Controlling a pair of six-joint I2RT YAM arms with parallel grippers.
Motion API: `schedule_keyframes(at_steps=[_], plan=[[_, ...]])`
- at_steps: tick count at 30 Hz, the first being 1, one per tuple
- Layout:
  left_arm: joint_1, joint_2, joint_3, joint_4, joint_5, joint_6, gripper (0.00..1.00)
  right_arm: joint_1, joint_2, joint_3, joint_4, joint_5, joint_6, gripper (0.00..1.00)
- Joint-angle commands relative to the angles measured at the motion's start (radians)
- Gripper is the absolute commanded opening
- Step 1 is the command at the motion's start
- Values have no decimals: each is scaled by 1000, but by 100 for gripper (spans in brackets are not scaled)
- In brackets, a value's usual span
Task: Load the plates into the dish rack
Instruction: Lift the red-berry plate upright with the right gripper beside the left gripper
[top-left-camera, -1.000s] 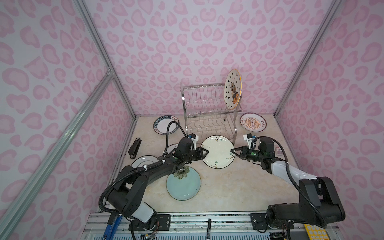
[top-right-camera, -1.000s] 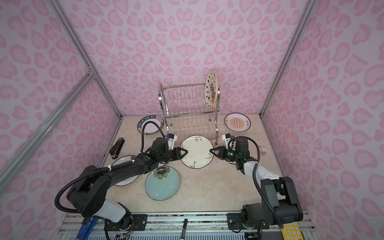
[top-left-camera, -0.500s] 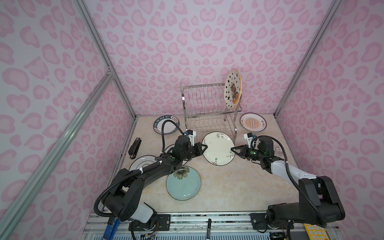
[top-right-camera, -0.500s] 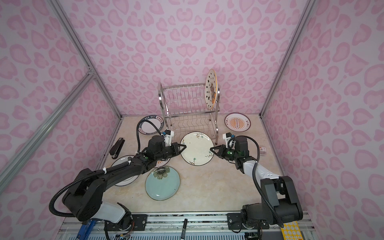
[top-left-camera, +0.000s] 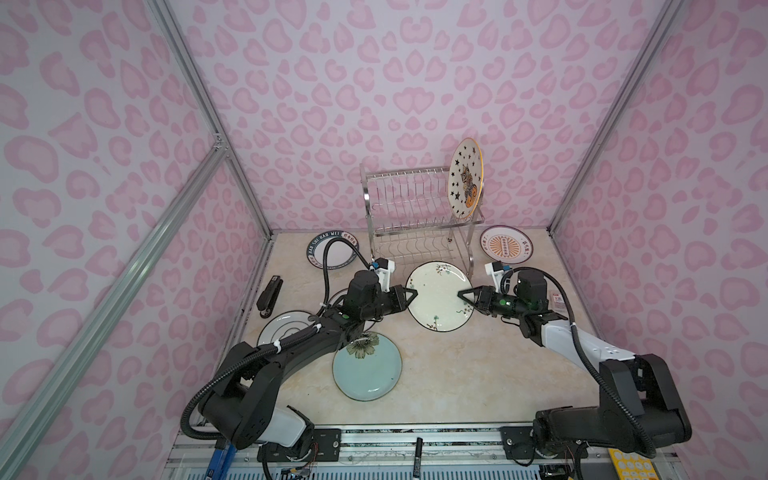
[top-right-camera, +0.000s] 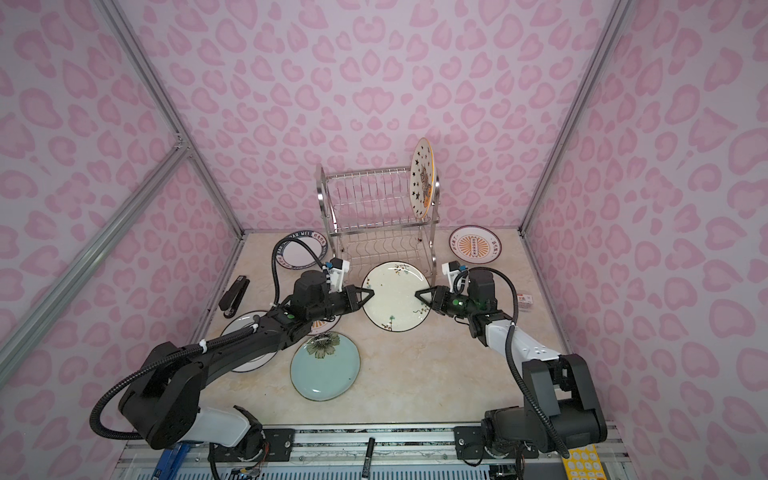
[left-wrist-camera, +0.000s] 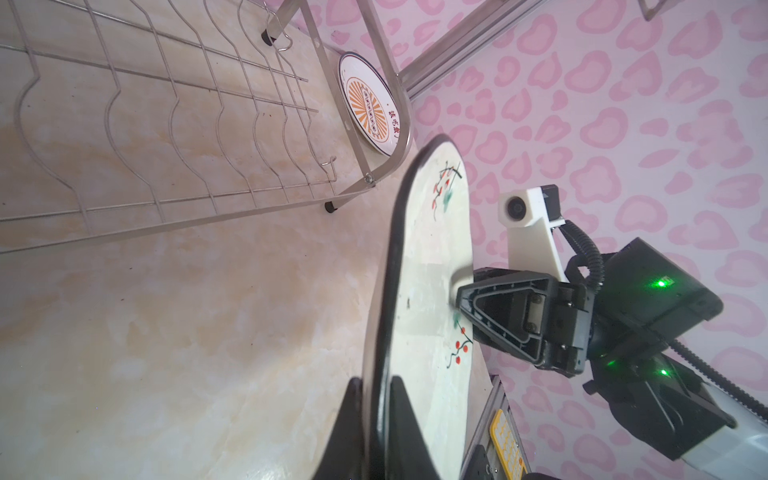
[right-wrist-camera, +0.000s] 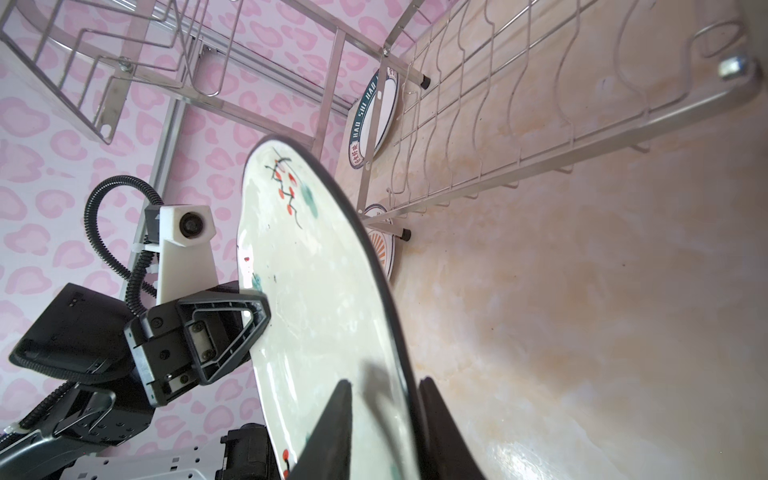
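Observation:
The white floral plate (top-left-camera: 438, 295) (top-right-camera: 395, 296) hangs tilted just off the table in front of the dish rack (top-left-camera: 415, 208) (top-right-camera: 374, 199). My left gripper (top-left-camera: 413, 293) (left-wrist-camera: 376, 380) is shut on its left rim. My right gripper (top-left-camera: 460, 295) (right-wrist-camera: 384, 380) straddles the right rim, open, with a gap between one finger (right-wrist-camera: 338, 415) and the plate's face (right-wrist-camera: 316, 299). The star-and-cat plate (top-left-camera: 465, 178) stands upright at the right end of the rack's upper tier.
Flat on the table lie a navy-lettered plate (top-left-camera: 332, 253), an orange-sunburst plate (top-left-camera: 505, 245), a pale teal plate (top-left-camera: 368, 365) and a black-ringed white plate (top-left-camera: 284, 328). A black stapler (top-left-camera: 269, 291) lies by the left wall. A small packet (top-left-camera: 557, 299) lies at the right.
My left gripper has shut on the floral plate's left rim. The plate has tilted up slightly. My right gripper's jaws have come apart round the right rim.

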Motion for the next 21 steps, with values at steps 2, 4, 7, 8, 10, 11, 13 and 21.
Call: schedule_keyframes(at_steps=[2, 4, 7, 8, 10, 11, 13, 21], plan=[[-4, -17, 2, 60, 55, 22, 4, 18, 14, 7, 134, -65, 39, 28], [-4, -19, 3, 60, 54, 22, 4, 26, 19, 7, 153, -65, 49, 27], [-4, -22, 1, 59, 54, 24, 4, 34, 24, 6, 176, -69, 63, 25], [-4, -23, 1, 56, 53, 23, 4, 35, 25, 7, 182, -71, 68, 21], [-4, -24, 1, 54, 51, 26, 4, 36, 25, 8, 187, -74, 73, 15], [-3, -24, 0, 50, 49, 26, 4, 35, 25, 10, 187, -75, 72, 11], [-2, -24, 3, 40, 45, 31, 4, 36, 22, 11, 186, -77, 72, 5], [-4, -25, 7, 11, 35, 40, 31, 29, 7, 33, 173, -70, 74, 0]])
